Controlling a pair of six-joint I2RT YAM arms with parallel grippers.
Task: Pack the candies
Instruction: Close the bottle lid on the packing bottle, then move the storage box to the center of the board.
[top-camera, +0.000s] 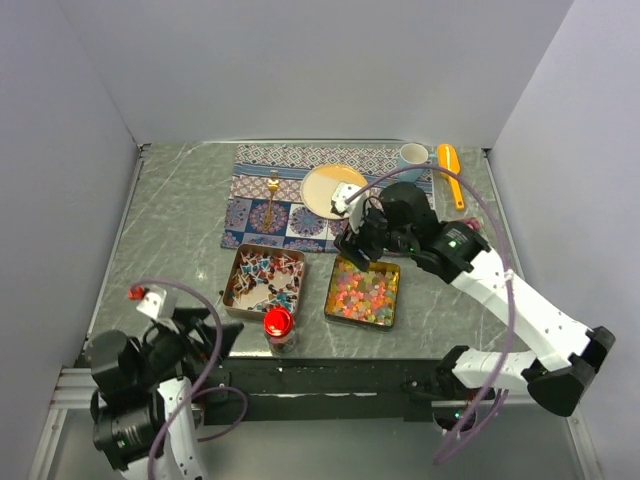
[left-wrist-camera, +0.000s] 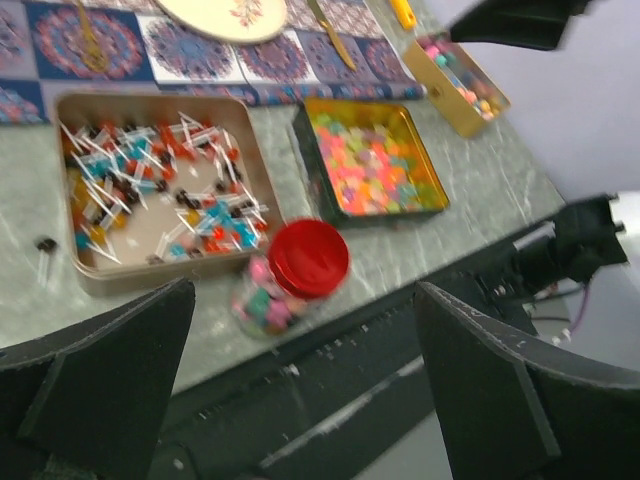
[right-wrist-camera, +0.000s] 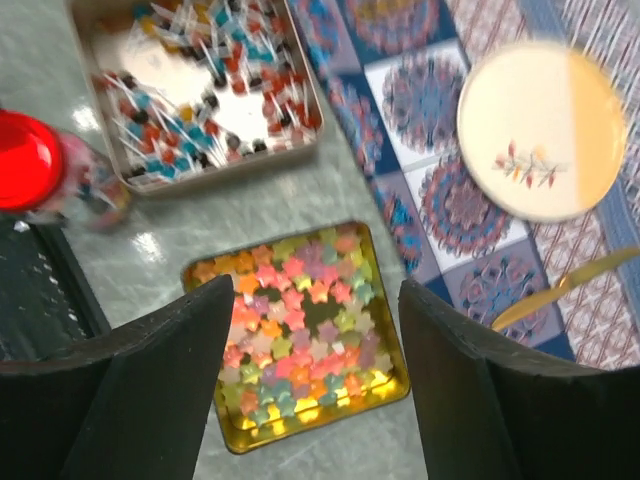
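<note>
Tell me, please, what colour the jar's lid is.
The lid is red, best seen in the left wrist view.

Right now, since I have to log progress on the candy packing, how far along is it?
Done: the red-lidded jar already holds some sweets, lid on. In hand: nothing. The right gripper hangs open above the gold tin, and the left gripper is open, short of the jar. Left: the candies fill the tin, so most of the packing looks undone.

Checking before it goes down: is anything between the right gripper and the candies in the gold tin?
Nothing visible: the right gripper hangs open over the candies in their uncovered gold tin.
</note>
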